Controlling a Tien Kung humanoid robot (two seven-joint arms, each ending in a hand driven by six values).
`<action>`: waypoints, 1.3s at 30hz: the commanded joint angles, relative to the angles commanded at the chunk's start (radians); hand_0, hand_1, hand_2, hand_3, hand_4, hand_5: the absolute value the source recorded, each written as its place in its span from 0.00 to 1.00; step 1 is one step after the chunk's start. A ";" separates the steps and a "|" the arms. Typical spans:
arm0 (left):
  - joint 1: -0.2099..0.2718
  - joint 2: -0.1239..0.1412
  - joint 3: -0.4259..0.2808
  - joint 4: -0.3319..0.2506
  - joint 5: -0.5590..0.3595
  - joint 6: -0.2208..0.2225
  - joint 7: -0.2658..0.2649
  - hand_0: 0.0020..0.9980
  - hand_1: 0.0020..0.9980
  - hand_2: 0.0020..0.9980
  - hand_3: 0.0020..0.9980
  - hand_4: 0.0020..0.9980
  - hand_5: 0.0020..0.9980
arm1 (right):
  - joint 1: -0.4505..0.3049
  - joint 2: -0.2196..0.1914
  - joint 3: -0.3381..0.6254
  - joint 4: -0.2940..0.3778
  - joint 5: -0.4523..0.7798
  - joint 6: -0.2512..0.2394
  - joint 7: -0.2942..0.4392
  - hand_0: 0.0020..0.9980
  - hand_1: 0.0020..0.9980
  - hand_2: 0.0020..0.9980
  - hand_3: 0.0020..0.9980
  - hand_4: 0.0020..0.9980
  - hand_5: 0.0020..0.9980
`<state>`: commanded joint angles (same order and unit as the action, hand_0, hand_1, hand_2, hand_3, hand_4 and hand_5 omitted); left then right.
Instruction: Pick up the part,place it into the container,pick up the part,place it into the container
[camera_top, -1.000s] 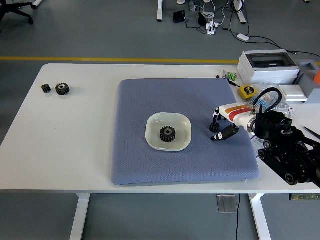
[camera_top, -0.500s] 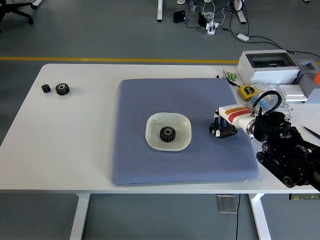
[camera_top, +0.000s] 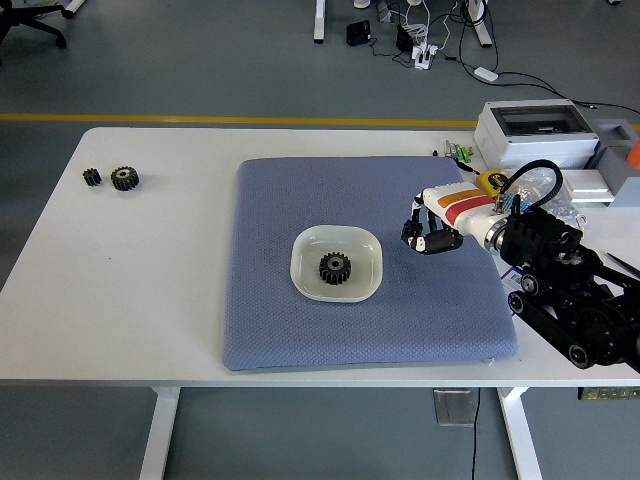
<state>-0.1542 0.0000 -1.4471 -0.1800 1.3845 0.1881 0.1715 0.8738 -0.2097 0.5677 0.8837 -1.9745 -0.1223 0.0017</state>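
A white bowl (camera_top: 303, 262) sits in the middle of the blue-grey mat (camera_top: 300, 330) with a black gear (camera_top: 335, 267) lying in it. My right hand (camera_top: 425, 237) is to the right of the bowl, lifted a little above the mat, with its fingers curled around a small black part that is mostly hidden inside them. Two more black gears, a small one (camera_top: 92, 177) and a larger one (camera_top: 125, 178), lie at the table's far left. My left arm is out of view.
A white box (camera_top: 535, 132), a yellow tape measure (camera_top: 490, 180) and other small items stand at the table's right back, behind my right arm.
My right hand's fingers closed on the small black part on the mat, then rose and moved left toward the bowl. The spot on the mat where the part lay is now bare.
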 joint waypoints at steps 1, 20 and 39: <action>0.000 0.000 0.000 0.000 0.001 0.000 0.000 0.68 0.66 0.66 0.56 0.60 0.54 | 0.003 0.004 -0.004 0.020 -0.002 -0.004 0.000 0.16 0.25 0.34 0.45 0.67 0.39; 0.005 0.000 0.001 0.000 0.005 -0.001 0.002 0.68 0.67 0.66 0.56 0.60 0.54 | 0.084 0.198 -0.197 -0.076 0.032 -0.069 0.019 0.20 0.38 0.47 0.47 0.69 0.39; 0.007 0.000 -0.004 0.000 0.012 -0.002 0.003 0.68 0.67 0.66 0.57 0.60 0.54 | 0.077 0.178 -0.198 -0.127 0.010 -0.012 0.013 0.20 0.43 0.52 0.50 0.75 0.40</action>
<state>-0.1471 0.0000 -1.4510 -0.1800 1.3965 0.1865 0.1747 0.9507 -0.0320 0.3697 0.7568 -1.9647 -0.1347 0.0144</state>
